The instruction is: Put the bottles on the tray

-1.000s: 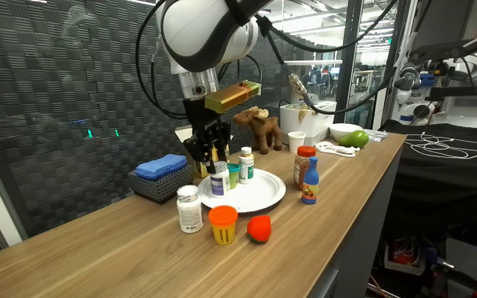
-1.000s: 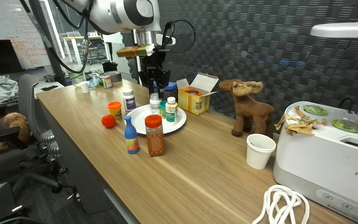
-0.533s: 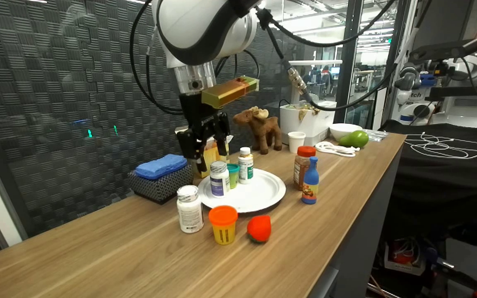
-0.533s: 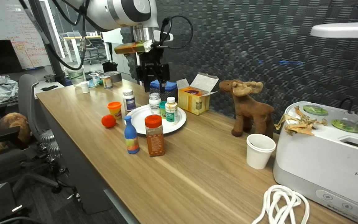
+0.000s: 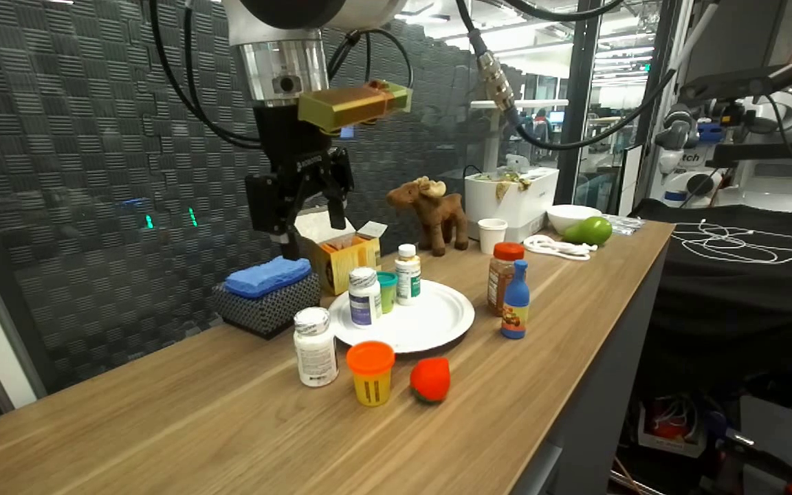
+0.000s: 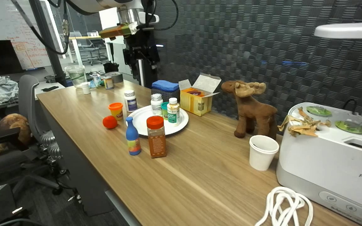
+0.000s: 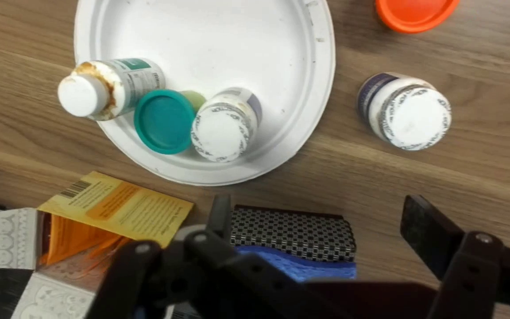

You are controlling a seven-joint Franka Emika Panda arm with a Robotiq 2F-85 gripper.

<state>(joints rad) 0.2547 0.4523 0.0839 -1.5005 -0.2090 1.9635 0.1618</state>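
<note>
My end effector hangs above the desk, its fingers spread wide apart and holding nothing. Below me, ahead of my fingertips in the wrist view, sits one tray. I count three white bottles, two of them on the tray; one green tub, also on it; one yellow tub; one red-lidded jar; and one blue bottle.

The tray is round, shallow and white, with a raised rim. Upright near its edge on my side stand the purple-labelled bottle, lettering ringing its pale cap, and, farther left, the green-labelled bottle, white-capped, with brownish stains round its neck. The teal-lidded green tub is close between them; whether they touch, I cannot tell.

The third white bottle, purple-labelled too, stands on the desk ahead of my right-hand finger; past it are the orange-lidded yellow tub and one red strawberry-shaped item. Across the tray from me, in both exterior views, are the jar and blue bottle. Beneath the gap between my fingers sits one dark patterned box bearing one blue cloth.
</note>
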